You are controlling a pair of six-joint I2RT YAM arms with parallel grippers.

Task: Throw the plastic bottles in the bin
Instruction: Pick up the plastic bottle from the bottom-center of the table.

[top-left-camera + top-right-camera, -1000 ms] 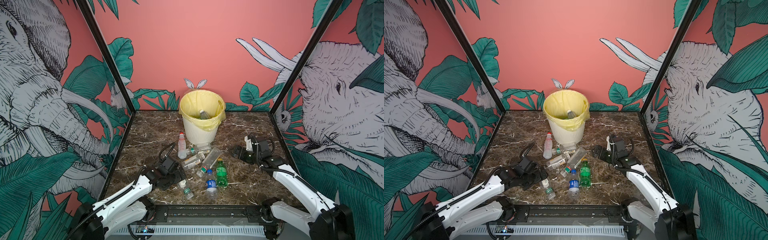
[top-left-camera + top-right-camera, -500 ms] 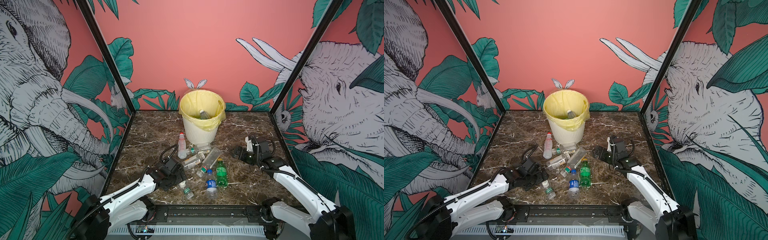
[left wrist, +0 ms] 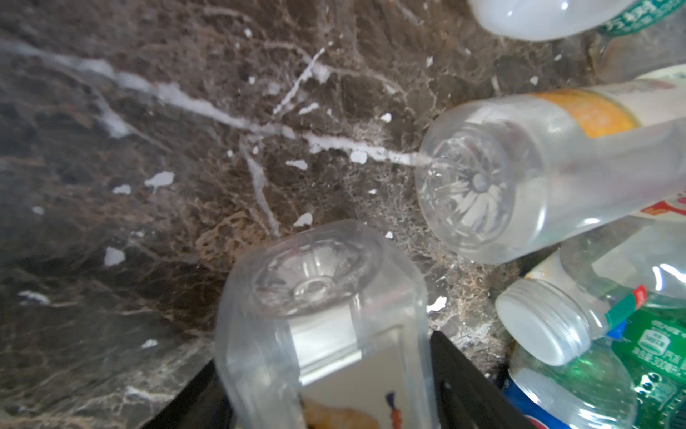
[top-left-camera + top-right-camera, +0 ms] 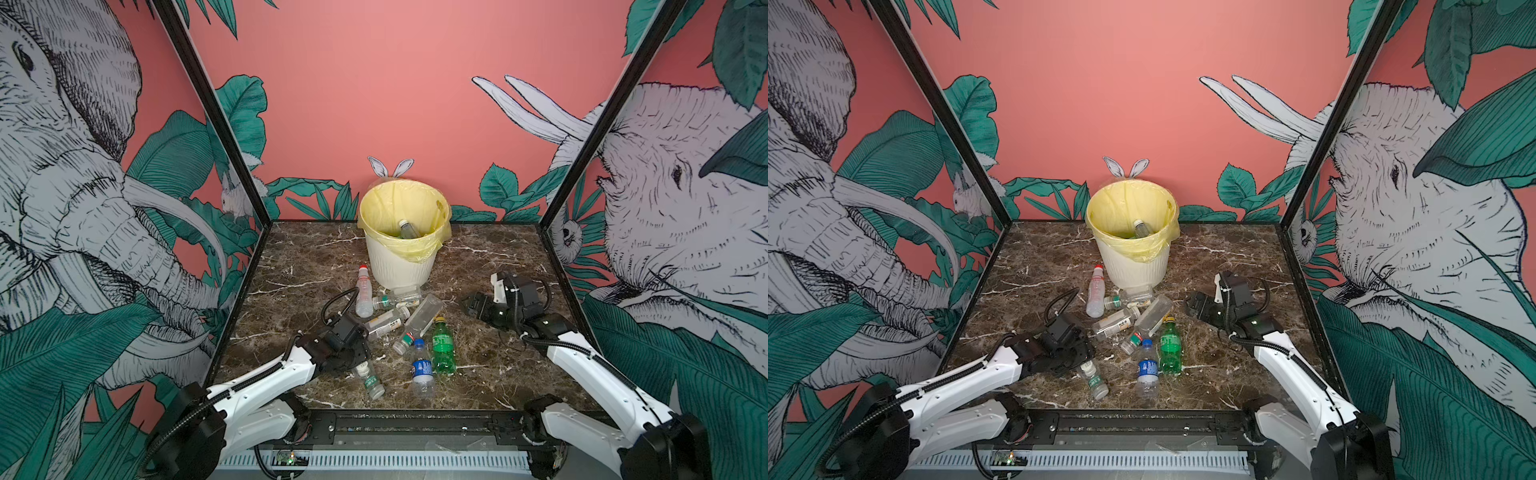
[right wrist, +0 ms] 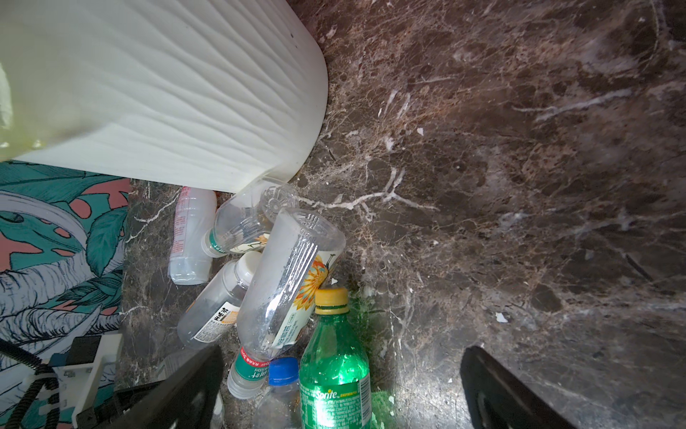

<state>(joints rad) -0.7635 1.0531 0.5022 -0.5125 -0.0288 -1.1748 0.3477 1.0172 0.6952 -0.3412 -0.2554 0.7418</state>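
Clear bottle (image 3: 319, 297) now between the fingers of the left gripper (image 3: 326, 356), still closing, wide a second ago; right gripper (image 5: 345, 351) wide as before.

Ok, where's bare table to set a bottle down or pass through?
Bare table right of the bin, up to the right end effector; also left of the bin toward the wall. Crowded: the bottles piled before the bin, down to the left end effector.

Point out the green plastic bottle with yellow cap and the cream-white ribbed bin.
Green plastic bottle (image 4: 442, 347): in a top view, mid-body.
Cream-white ribbed bin (image 4: 395, 270): in a top view, outer wall.
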